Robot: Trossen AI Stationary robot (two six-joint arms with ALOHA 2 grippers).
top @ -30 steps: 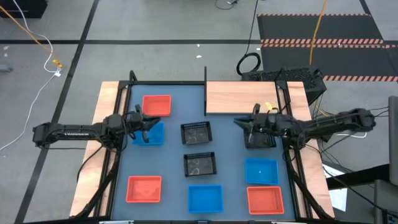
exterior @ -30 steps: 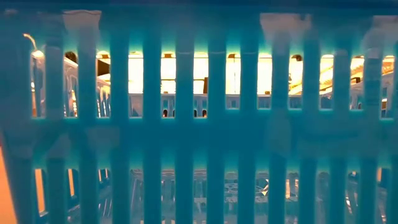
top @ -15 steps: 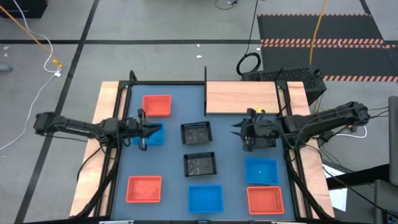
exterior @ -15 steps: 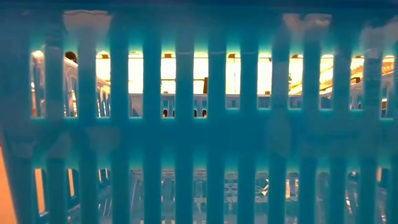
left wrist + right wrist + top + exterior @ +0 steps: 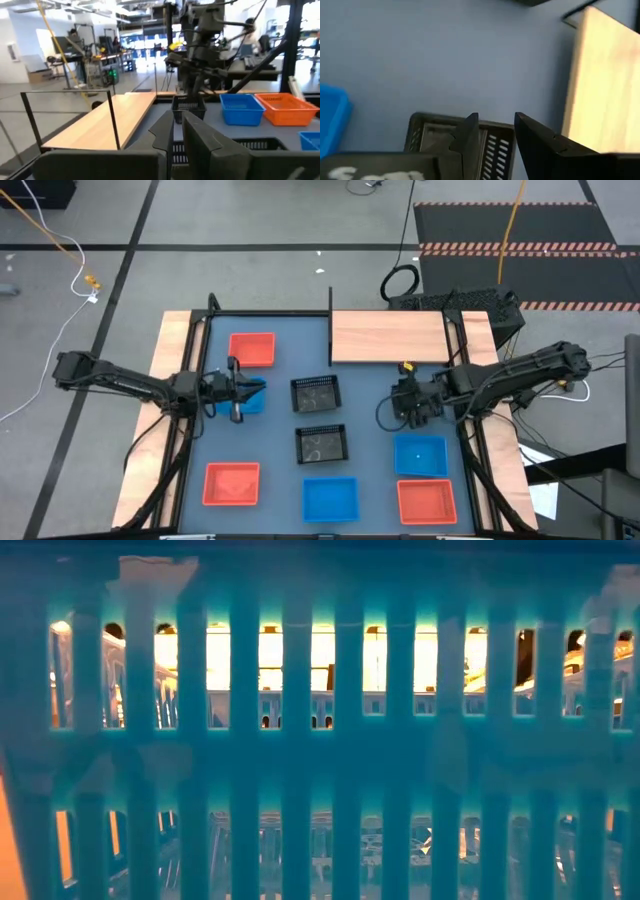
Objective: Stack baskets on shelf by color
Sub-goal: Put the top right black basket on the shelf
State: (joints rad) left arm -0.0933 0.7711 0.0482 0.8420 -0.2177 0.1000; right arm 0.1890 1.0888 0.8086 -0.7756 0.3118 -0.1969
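black mesh basket (image 5: 495, 145) sits near the right side of the blue table (image 5: 370, 420), directly under the right gripper (image 5: 405, 405). the wrist view shows the fingers (image 5: 470, 135) standing apart with the basket's rim and slotted wall in the gap. they're only part open. can't tell if either pad touches the wall.

key relation: the shelf (image 5: 388, 337) lies just beyond that basket, toward the table's far edge. its long axis runs across the table and the black post (image 5: 330, 320) is at its left end. the board is bare, so nothing is stacked yet. you're on the near arm: right arm for this basket, a short carry straight back.

the basket's own long axis is mostly hidden under the gripper from above, so check it before you close.

the left gripper (image 5: 234, 392) is closed tight high above the right edge of a blue basket (image 5: 252, 394), well away from the shelf. it's not pinching that wall.

the other two black baskets (image 5: 316, 393) (image 5: 321, 443) are mid-table, between the arms. the rest is spread flat:
- one red at the back left
- red, blue and red along the front row
- another blue just in front of the right gripper

room: the low camera is blocked by the slats of the front blue basket (image 5: 300, 740). beyond the table is open lab floor with cables.
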